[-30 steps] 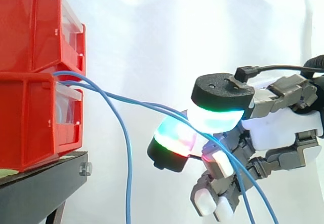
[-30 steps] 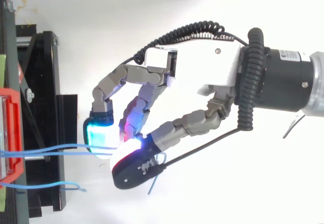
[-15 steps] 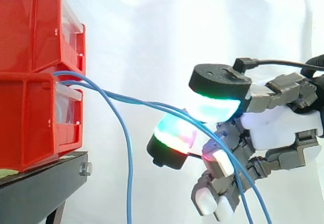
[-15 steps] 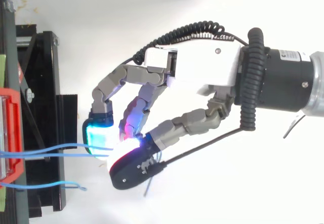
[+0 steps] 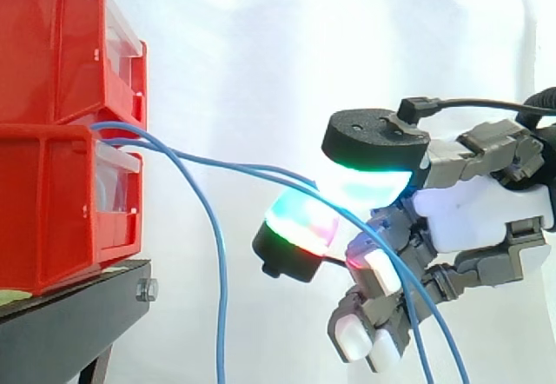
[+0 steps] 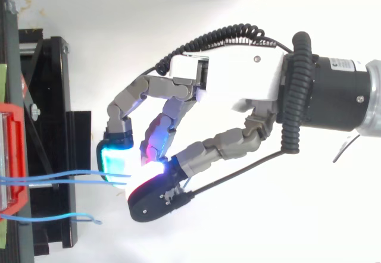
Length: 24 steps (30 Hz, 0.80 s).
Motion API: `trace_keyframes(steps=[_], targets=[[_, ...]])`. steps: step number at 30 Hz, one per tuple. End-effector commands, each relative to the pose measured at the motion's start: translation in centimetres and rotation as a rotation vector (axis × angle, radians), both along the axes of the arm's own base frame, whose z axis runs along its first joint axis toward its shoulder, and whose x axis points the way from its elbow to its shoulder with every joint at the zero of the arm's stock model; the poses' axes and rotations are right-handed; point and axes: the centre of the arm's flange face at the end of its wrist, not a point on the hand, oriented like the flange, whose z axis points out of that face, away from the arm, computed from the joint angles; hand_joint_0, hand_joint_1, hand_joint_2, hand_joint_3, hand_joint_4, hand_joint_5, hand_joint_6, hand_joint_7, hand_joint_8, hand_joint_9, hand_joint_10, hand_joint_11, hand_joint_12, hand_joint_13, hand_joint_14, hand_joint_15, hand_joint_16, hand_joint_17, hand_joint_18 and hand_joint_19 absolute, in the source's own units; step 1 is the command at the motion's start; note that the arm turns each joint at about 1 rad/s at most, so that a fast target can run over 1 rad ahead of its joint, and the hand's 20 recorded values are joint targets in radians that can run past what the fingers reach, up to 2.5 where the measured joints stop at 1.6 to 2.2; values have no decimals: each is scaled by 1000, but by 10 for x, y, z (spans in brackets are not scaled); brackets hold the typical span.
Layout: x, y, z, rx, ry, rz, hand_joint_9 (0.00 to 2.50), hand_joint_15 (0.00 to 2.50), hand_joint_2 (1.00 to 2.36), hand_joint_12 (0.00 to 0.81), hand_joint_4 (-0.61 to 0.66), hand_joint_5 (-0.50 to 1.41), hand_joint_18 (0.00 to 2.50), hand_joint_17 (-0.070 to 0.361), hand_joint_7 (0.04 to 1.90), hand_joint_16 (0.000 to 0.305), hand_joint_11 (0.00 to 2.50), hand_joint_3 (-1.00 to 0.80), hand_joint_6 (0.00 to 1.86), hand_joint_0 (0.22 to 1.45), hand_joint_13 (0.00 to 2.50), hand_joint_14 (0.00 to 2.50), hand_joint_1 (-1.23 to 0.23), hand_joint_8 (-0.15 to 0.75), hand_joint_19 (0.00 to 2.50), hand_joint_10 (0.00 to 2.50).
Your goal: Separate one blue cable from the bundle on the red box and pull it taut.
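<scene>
Pinching two blue cables [image 5: 243,170] between glowing pads, your hand [image 5: 473,215] sits beside the red bins [image 5: 61,132] (a third cable [image 5: 221,297] hangs loose).

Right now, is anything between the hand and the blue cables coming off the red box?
Nothing visible stands between them. Two blue cables run from the red box into the hand, pinched between its glowing pads. A third cable hangs free beside them.

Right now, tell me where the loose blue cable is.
Side view: the loose blue cable arcs out from between the red bins at left and hangs straight down, left of the hand, which pinches the two other blue cables.
</scene>
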Motion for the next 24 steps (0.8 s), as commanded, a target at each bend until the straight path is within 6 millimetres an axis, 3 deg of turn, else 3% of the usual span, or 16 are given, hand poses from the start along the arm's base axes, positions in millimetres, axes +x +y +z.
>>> trace_keyframes(steps=[1,5,9,13,24], targets=[[0,0,1,1,-1,0,1155,444,1006,305,-198,-137,796,84,929,38,590,-431,939,755,915,19,-899,203,493,19],[0,-1,1,0,2,-1,1159,450,1000,300,-201,-140,801,84,891,37,587,-500,940,724,916,19,-925,201,485,21],[-1,0,0,-2,5,0,1197,467,1000,299,-49,-119,796,84,875,37,590,-500,924,617,923,21,-922,197,504,21],[-1,0,0,-3,11,0,1249,439,1000,313,9,-83,819,97,879,43,567,-500,895,496,925,18,-802,212,520,18],[-7,0,1,-5,52,9,1257,459,1000,322,2,-75,792,98,903,44,545,-500,865,500,911,18,-602,206,544,20]])
